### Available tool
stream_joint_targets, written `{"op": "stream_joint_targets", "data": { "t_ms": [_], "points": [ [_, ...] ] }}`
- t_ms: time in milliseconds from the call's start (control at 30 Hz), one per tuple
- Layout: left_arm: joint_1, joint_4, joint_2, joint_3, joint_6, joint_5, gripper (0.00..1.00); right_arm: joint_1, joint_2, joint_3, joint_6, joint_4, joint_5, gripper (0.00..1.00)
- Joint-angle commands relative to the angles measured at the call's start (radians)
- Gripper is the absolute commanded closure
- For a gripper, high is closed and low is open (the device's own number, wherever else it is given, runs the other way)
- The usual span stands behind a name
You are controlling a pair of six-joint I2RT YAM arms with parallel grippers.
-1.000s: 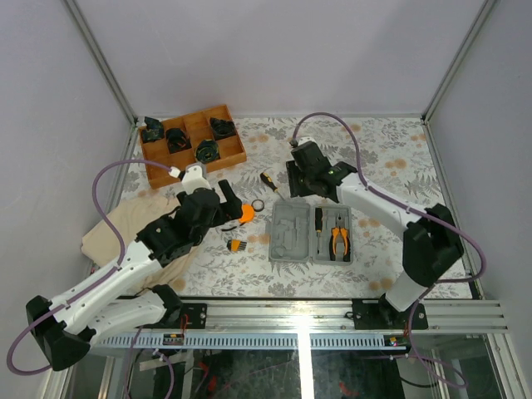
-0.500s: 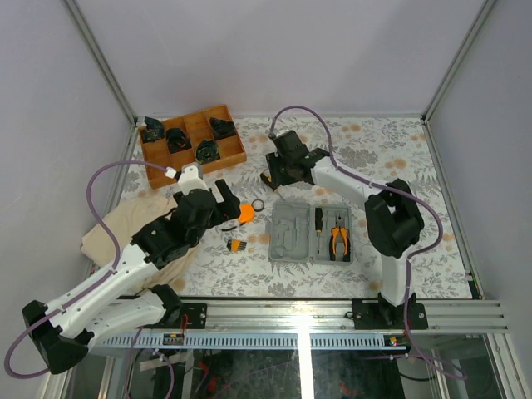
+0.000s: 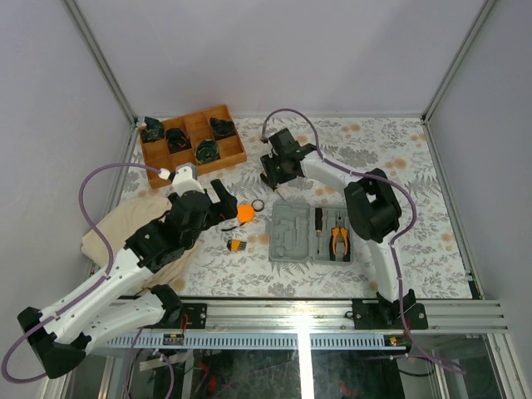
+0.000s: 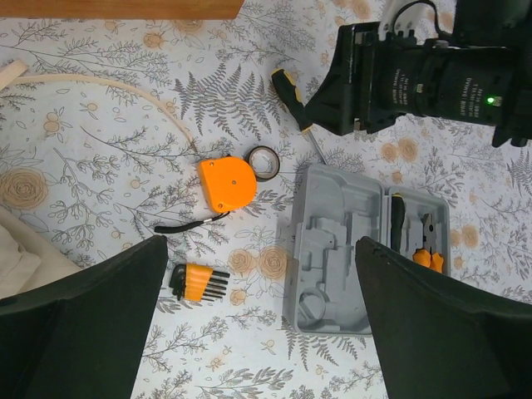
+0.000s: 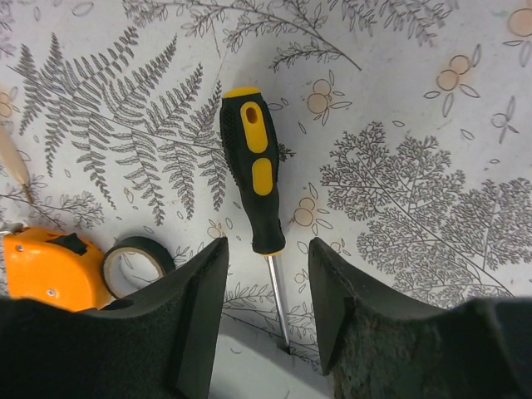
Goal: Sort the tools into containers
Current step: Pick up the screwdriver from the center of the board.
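A black-and-yellow screwdriver [image 5: 252,179] lies on the floral cloth, its tip against the grey case's edge. My right gripper [image 5: 266,283] hangs open over it, a finger on each side of the shaft and nothing gripped; from above it [image 3: 277,170] covers only part of the handle. An orange tape measure [image 4: 226,184], a black tape ring [image 4: 264,162] and an orange hex key set [image 4: 199,283] lie left of the open grey case [image 4: 337,249]. The case holds orange pliers [image 4: 428,249] and another screwdriver [image 4: 397,220]. My left gripper [image 4: 262,320] stands wide open above them, empty.
A brown wooden divided tray [image 3: 191,141] with black parts stands at the back left. A beige cloth [image 3: 125,229] lies under the left arm. The right arm's cable loops above the screwdriver area. Metal frame posts and walls bound the table.
The right arm has swung left and its gripper now sits over the loose screwdriver. The left gripper has drawn back a little and opened slightly wider.
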Motion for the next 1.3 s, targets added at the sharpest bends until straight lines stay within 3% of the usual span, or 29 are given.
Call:
{"op": "stream_joint_targets", "data": {
  "t_ms": [0, 267, 500, 900, 1267],
  "points": [
    [0.004, 0.013, -0.003, 0.0, 0.017, -0.014, 0.06, -0.005, 0.039, 0.082, -0.067, -0.036, -0.049, 0.5],
    [0.004, 0.012, -0.004, 0.002, 0.023, -0.01, 0.05, -0.008, 0.127, 0.166, -0.111, -0.1, -0.041, 0.51],
    [0.005, 0.005, 0.012, 0.016, 0.023, 0.019, 0.03, -0.008, 0.16, 0.175, -0.129, -0.124, -0.026, 0.59],
    [0.004, 0.006, 0.032, 0.03, 0.017, 0.049, 0.0, -0.011, 0.123, 0.181, -0.171, -0.133, 0.017, 0.99],
    [0.004, 0.012, 0.02, 0.025, 0.003, 0.046, 0.0, -0.035, -0.109, 0.167, -0.177, -0.097, 0.126, 1.0]
  ]
}}
